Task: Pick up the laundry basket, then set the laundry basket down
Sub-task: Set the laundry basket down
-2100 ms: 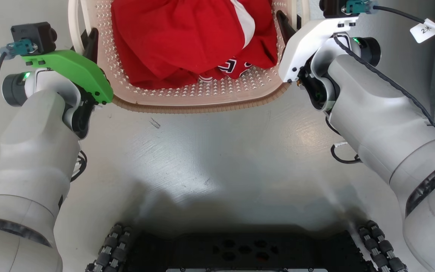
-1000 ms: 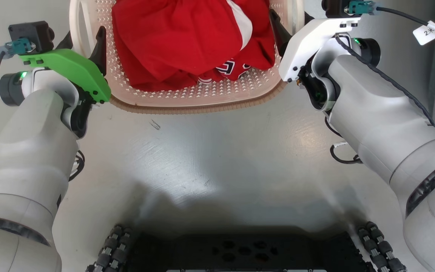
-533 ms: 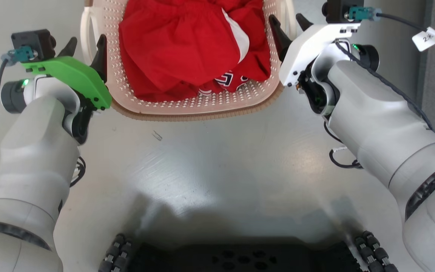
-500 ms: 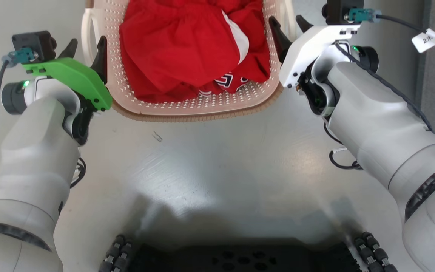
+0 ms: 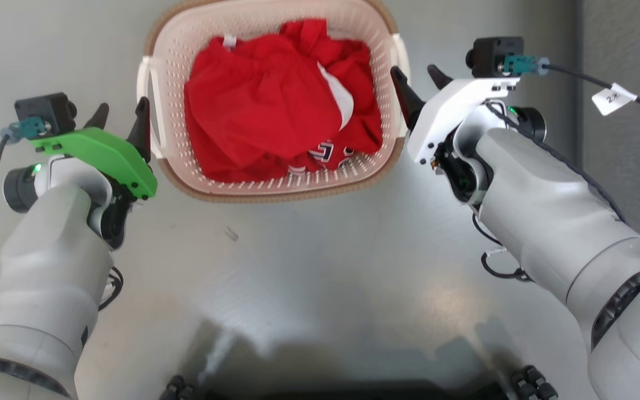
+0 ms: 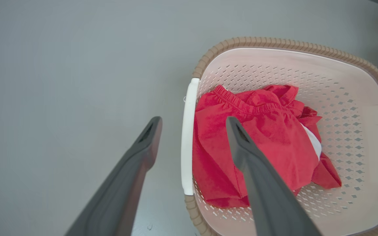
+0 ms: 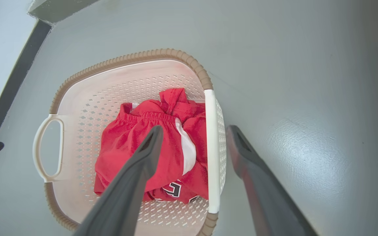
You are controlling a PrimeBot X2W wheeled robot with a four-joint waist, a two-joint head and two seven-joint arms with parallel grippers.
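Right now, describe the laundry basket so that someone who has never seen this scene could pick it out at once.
Look at the grey floor ahead of the robot, between the left gripper and the right gripper: there stands the laundry basket. It is cream and perforated with a brown woven-look rim, and it alone holds red clothing.

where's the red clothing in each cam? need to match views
Head view: red clothing top centre, in the basket.
Left wrist view: red clothing right of centre, partly behind a finger.
Right wrist view: red clothing left of centre, partly behind a finger.
Shared landmark: the basket's brown rim.
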